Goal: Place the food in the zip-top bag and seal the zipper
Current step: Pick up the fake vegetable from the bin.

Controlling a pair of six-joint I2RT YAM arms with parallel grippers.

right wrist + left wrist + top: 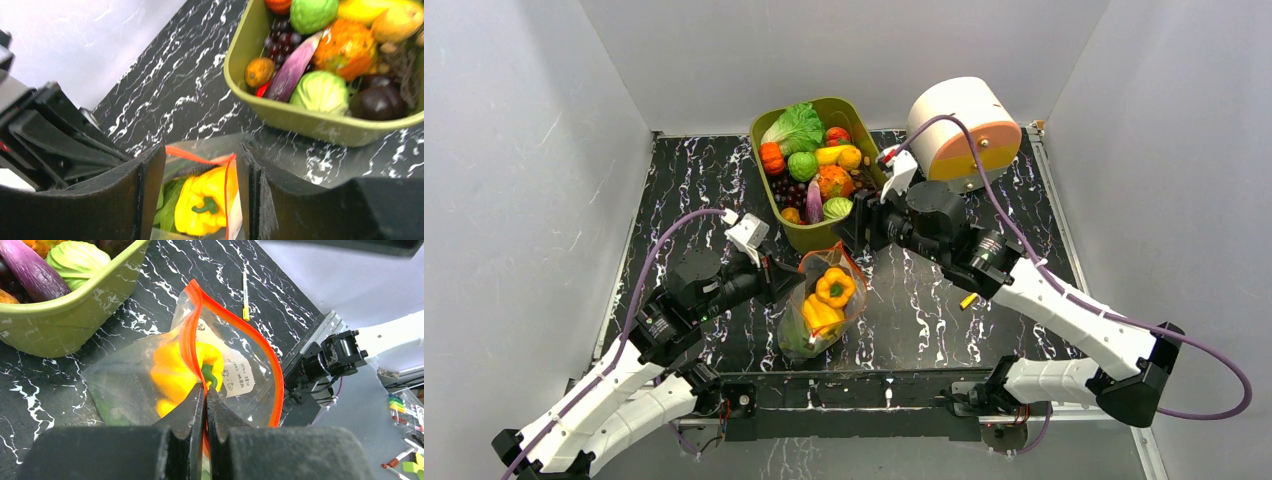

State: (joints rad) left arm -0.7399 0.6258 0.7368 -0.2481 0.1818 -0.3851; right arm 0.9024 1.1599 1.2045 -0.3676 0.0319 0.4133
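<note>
The clear zip-top bag [824, 305] lies on the black marble table [924, 320], its mouth toward the olive tub. Inside it are yellow peppers [835, 287] and something green. My left gripper [205, 388] is shut on the red-orange zipper [235, 325] at the near lip of the mouth, and the far lip bows away, so the mouth gapes. A yellow pepper [175, 372] and the white label [239, 375] show through the plastic. My right gripper [200, 172] hangs open above the bag mouth, with a pepper [210, 202] seen between its fingers [150, 190] and nothing held.
The olive-green tub [819, 232] behind the bag holds more food [834, 180]: cabbage, grapes, orange and purple pieces. A white-and-orange drum [959, 125] stands at the back right. A small yellow stick [969, 299] lies right of the bag. White walls enclose the table.
</note>
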